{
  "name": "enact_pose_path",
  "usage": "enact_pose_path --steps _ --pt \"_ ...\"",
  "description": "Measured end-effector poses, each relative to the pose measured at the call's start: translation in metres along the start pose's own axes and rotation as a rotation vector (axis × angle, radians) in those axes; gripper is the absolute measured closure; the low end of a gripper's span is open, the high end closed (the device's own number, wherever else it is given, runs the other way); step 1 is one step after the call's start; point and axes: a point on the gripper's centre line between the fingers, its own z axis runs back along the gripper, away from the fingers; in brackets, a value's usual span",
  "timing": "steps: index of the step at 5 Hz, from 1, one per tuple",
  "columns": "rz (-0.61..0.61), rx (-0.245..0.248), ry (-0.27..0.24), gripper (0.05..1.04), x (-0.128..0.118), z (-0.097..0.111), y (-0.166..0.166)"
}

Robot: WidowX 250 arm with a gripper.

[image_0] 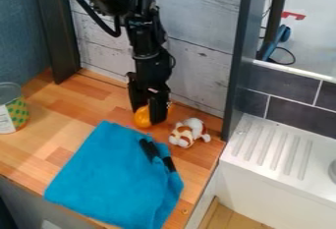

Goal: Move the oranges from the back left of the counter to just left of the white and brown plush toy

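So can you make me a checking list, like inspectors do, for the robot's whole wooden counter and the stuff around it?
Surface: wooden counter in light and darker brown blocks.
Job's things: a shiny orange thing, right at the hand; I can't tell if it's being gripped.
Clutter: blue cloth with black stripes, lying in front; white and brown soft toy by the wall side; tin with a green and yellow pattern at the left edge of the picture.
Hand: the black hand points down, near the back of the counter.
Cables: a black cable loops beside the arm.
Surroundings: pale board wall behind, dark tiles and a white ridged ledge to the right.
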Motion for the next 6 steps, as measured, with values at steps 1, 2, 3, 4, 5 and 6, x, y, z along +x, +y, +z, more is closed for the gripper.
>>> enact_pose_path --steps 1,2,3,4,5,6 --pt "0.006 -0.005 0.007 0.206 -0.006 -0.005 -0.002" --pt "0.012 0.019 -0.014 0.072 -0.008 0.009 -0.002" --pt "0.010 0.035 -0.047 0.076 -0.008 0.028 -0.003" --pt "0.042 0.064 -0.084 0.076 -0.023 0.051 -0.002" --pt "0.060 0.121 -0.029 0.076 -0.054 0.082 -0.009" --pt "0.049 0.096 0.095 0.076 -0.091 0.087 -0.039"
